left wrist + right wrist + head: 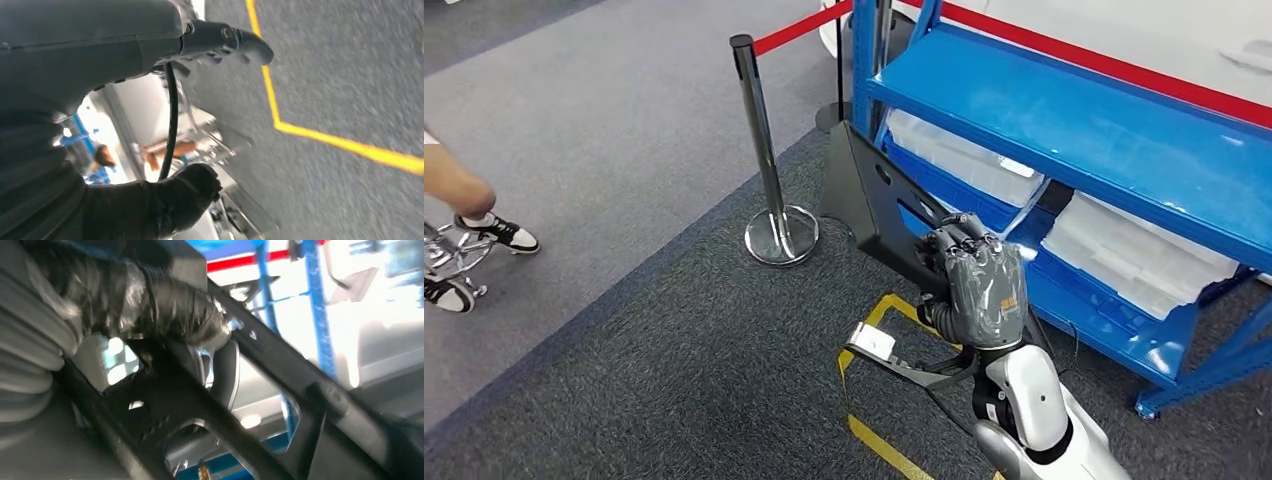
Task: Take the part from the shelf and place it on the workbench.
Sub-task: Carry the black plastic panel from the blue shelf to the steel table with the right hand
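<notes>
Beside the blue shelf (1064, 120), right hand (979, 285) fingers (964, 235) clamp the dark part (874, 200).

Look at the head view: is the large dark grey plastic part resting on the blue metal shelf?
No. The robot's right hand holds the dark grey plastic part in the air beside the blue metal shelf.

dark speckled carpet (674, 380) covers the near floor and meets a lighter grey floor (604, 110) along a diagonal seam. yellow tape lines (879, 440) mark the carpet. a chrome stanchion (764, 160) carrying a red belt (799, 28) stands near a blue metal rack (1084, 120), whose lower shelf holds clear plastic bins (1124, 250).
</notes>
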`<control>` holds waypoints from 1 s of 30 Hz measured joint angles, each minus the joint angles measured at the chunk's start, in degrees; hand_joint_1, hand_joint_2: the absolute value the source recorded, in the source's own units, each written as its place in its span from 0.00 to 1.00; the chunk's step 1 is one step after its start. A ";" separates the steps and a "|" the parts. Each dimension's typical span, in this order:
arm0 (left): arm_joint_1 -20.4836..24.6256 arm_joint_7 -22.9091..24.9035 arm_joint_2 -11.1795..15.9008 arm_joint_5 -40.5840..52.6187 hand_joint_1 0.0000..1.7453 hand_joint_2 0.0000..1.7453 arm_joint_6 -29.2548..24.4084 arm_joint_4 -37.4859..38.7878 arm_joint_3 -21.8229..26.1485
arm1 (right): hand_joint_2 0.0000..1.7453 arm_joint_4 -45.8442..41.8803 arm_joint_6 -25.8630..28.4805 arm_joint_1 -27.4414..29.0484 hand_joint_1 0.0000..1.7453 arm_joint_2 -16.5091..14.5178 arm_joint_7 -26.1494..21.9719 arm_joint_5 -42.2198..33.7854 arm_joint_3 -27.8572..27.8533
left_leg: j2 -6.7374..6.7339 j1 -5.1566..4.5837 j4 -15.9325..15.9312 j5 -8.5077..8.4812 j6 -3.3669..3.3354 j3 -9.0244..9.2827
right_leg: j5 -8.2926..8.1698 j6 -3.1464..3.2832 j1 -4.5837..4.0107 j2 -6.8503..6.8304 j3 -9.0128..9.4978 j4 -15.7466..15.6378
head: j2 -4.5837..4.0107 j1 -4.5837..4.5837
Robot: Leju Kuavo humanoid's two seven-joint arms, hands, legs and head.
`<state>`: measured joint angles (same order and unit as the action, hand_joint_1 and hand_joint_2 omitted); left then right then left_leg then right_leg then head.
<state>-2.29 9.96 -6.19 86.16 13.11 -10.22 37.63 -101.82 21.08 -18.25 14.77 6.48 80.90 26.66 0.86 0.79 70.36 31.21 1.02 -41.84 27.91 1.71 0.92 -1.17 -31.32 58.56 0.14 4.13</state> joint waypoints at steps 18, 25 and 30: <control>-0.95 -4.19 1.31 0.00 0.00 1.00 -1.54 0.08 -3.68 | 1.00 0.63 2.95 5.14 1.00 4.07 1.05 -1.30 -0.42 | 0.18 -0.43 -12.32 -5.03 -3.70 9.26 | 7.19 -3.04 0.14 1.16 -8.48 16.94 | 0.01 -0.13; -1.02 -4.81 1.69 0.00 0.00 1.00 -1.63 0.21 -4.52 | 1.00 -0.33 3.68 7.01 1.00 4.99 1.19 -1.16 -1.46 | 5.09 -0.57 -10.50 -5.94 -2.48 6.79 | 1.22 -1.43 -0.40 5.91 -0.19 1.67 | 0.01 -0.10; -1.23 -4.80 1.97 0.00 0.00 1.00 -1.65 0.47 -4.61 | 1.00 -1.18 3.66 7.59 1.00 5.07 1.10 -0.73 -1.58 | 1.05 -0.49 -4.23 -2.17 -1.04 3.34 | 0.12 -0.51 0.16 1.91 0.04 0.40 | 0.01 0.20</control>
<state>-3.52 5.16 -4.22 86.16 11.46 -9.75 33.03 -102.99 24.74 -10.66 19.84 7.58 80.17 25.08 1.91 0.30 66.14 29.04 -0.01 -38.50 28.03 1.20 1.08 0.74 -31.28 58.96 0.15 4.33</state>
